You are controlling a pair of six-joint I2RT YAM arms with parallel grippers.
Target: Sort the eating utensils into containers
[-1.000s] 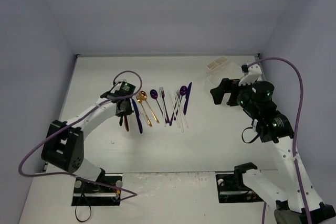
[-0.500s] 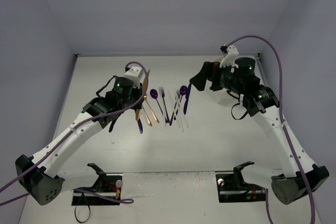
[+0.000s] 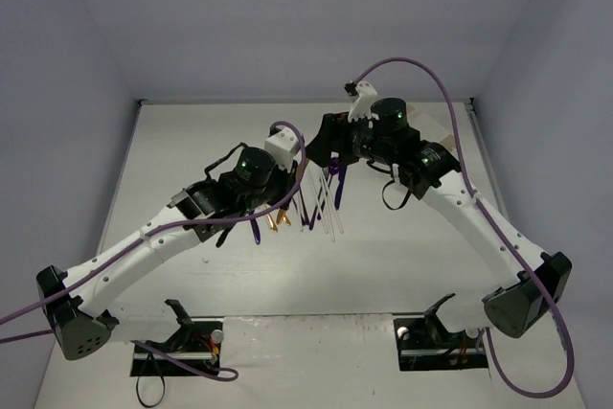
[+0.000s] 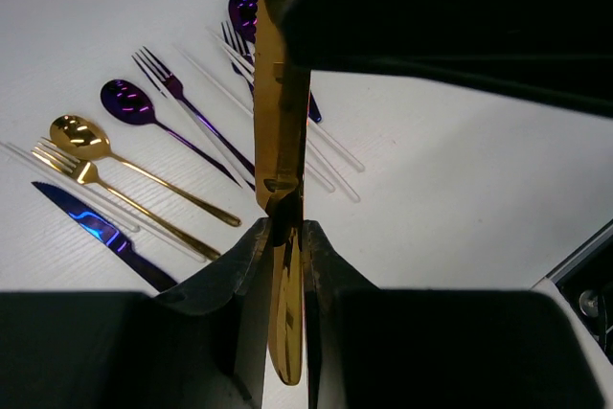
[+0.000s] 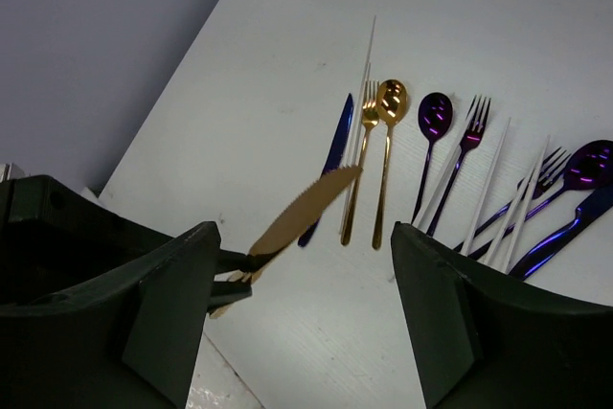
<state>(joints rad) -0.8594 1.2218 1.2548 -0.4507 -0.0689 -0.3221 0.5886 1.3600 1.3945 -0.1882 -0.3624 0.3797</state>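
Gold knife (image 4: 281,141) sits clamped by its handle in my left tool (image 4: 285,237), lifted over the tabletop (image 3: 402,256). Its blade points right toward my right tool (image 5: 305,270), whose jaws are apart and not touching it.

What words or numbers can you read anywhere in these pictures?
None: no word, number or sign shows on the gold knife, gold spoon, purple spoon or table.
Nothing readable shows on the left arm or right arm either.
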